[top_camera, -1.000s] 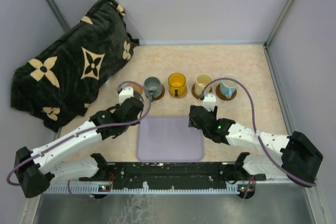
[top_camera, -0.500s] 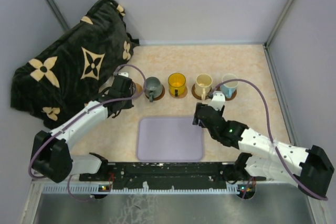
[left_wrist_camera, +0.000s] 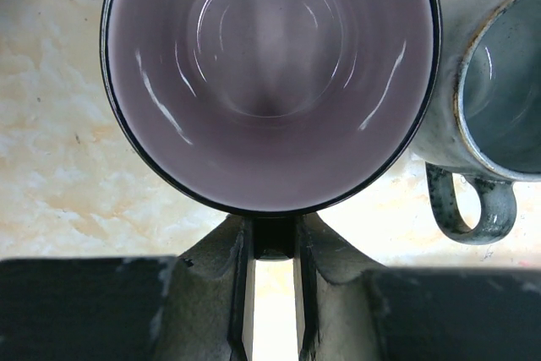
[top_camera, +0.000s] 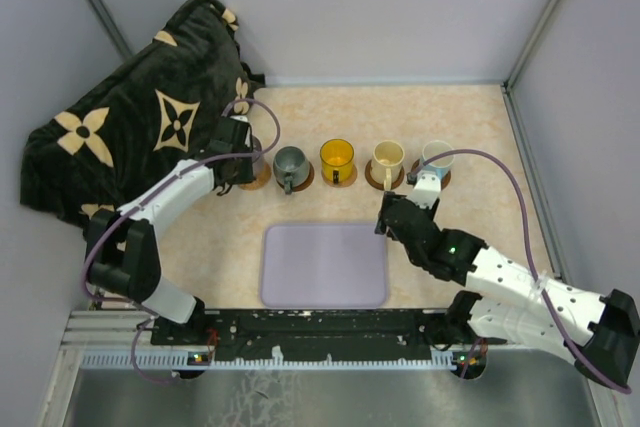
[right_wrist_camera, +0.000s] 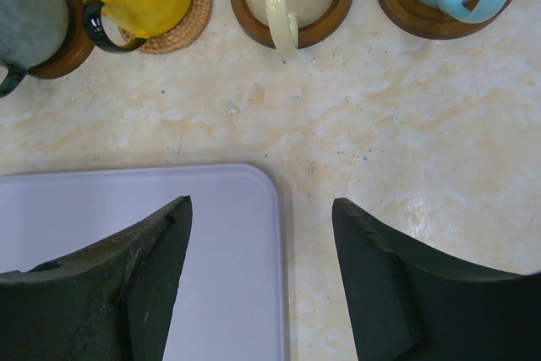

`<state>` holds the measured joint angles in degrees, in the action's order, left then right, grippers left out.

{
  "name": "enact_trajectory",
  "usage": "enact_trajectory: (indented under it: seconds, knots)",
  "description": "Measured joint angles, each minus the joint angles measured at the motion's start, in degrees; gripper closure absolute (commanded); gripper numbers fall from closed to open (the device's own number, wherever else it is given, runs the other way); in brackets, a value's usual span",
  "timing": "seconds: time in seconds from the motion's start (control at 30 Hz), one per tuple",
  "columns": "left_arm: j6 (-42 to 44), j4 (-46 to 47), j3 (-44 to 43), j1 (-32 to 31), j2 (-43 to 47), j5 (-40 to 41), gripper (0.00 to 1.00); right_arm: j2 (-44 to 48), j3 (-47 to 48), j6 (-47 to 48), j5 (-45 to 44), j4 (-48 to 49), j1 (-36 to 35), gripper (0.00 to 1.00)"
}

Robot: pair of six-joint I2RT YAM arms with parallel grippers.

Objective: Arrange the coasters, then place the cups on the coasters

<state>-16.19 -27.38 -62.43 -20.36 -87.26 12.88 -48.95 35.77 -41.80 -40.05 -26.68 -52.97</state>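
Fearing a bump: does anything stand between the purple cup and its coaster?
Nothing visible does. The purple cup, held by the left claw, is right by the coaster; the grey cup stands close beside.

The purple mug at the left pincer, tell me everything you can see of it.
The glossy translucent purple-grey mug has a thin dark rim and an empty lavender inside. It stands upright, its dark handle pinched in the shut left pincer. A speckled grey-green mug sits close beside it. What lies under the purple mug is hidden.

Top view looks down on the whole table (top_camera: pixel 480 117); both close wrist views share the grey-green cup (left_wrist_camera: pixel 507 99).
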Motion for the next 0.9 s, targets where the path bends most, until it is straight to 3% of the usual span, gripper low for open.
enact_trajectory:
  seconds: [0.9]
  knots:
    - [0.2, -1.8, -1.1, 1.5, -3.9, -1.6, 1.00, -0.4, 0.0, -0.4, 0.0, -1.7, 0.0, 0.32]
